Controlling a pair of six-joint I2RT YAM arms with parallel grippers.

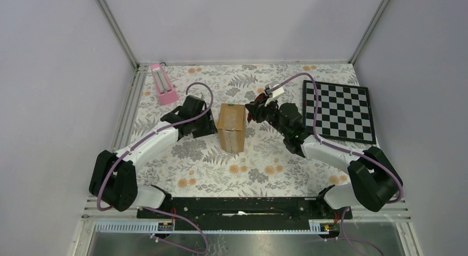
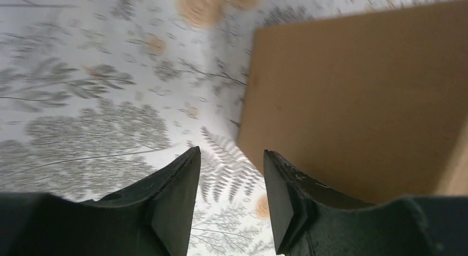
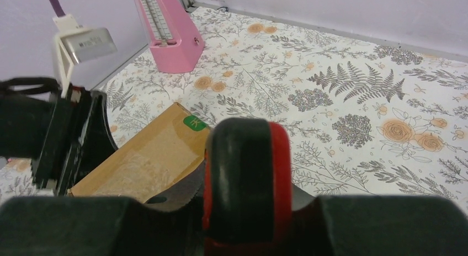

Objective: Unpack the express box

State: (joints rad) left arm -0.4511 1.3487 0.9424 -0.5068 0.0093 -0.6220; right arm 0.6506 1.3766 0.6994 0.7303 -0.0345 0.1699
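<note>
Table (image 1: 265, 173), centre: box (image 1: 232, 126), taped seam up, between both arms. Left gripper (image 2: 229, 156), jaws apart, just beside its left wall, probably to brace it. Right gripper (image 1: 256, 111) near the opposite edge; mostly closed.

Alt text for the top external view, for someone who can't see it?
The brown express box stands centred between the left gripper and right gripper. A pink metronome-like object sits far left, a chessboard at right.
</note>
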